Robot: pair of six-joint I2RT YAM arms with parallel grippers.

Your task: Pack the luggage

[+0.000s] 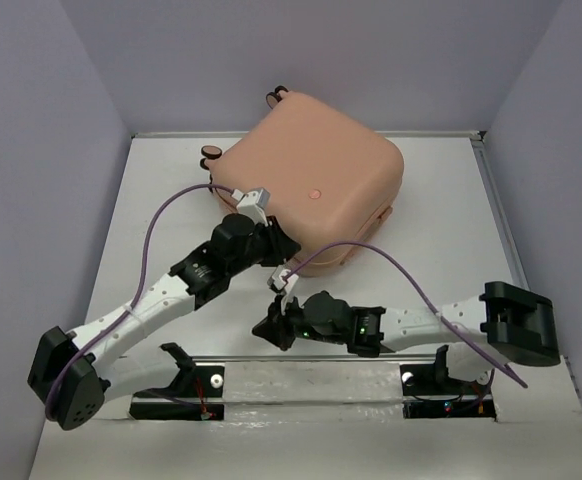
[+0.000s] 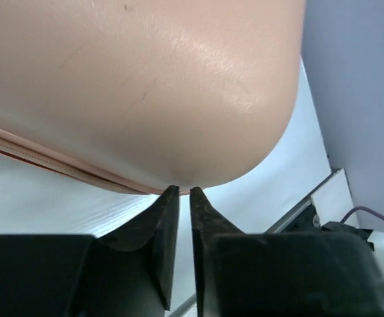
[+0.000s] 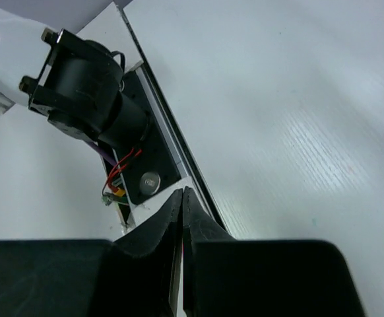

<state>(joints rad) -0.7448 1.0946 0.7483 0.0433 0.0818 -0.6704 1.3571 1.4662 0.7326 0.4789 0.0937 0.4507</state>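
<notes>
The luggage [image 1: 316, 190], a peach-pink hard-shell case, is seen lying flat and shut at the far middle of the white table [image 1: 441, 230]. Its small wheels [image 1: 211, 153] are turned toward the far left.

The left gripper [image 1: 279, 243] is placed against the near-left edge of the luggage. Its claw is narrowed to a thin slit, and nothing is held in it. The right gripper [image 1: 268, 332] is set nearer the arm bases than the luggage, apart from the shell. Its claw is pressed together and is likewise empty.

The task is judged to be far along, since the lid is down on the lower half. What is inside the luggage cannot be told. Fastening the seam may be all that is left, though whether it is zipped cannot be told.

Only from above are the whole luggage and both arms shown together. In the left wrist view, the left gripper [image 2: 184, 189] is seen with its tips at the rounded corner of the shell, touching it or nearly so. The closure seam [image 2: 47, 162] is also shown there, as a pale line under the lid. In the right wrist view the luggage is not shown at all. Only the right gripper [image 3: 181, 191], bare table and a black motor housing [image 3: 86, 99] with wires are seen.
</notes>
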